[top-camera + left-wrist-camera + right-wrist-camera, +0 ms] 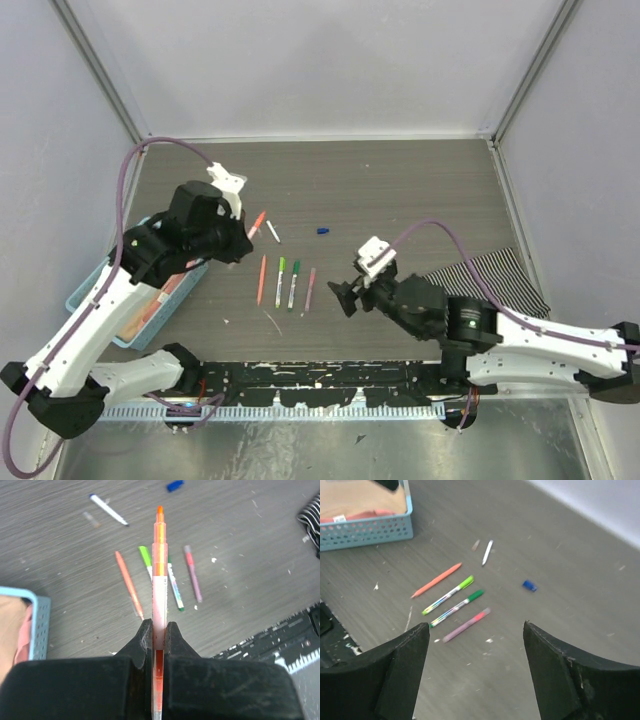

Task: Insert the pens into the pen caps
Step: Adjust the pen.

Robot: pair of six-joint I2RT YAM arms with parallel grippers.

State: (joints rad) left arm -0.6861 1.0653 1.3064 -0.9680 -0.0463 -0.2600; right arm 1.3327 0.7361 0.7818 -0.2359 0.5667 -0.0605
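One orange-tipped pen [159, 565], pinched in left hand [159, 631] (tip pointing outward).

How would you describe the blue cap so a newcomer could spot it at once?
Find the row of four pens lying side by side on the table. Beyond the row's right end, on its own, lies the blue cap. It is deep blue and far shorter than any pen.
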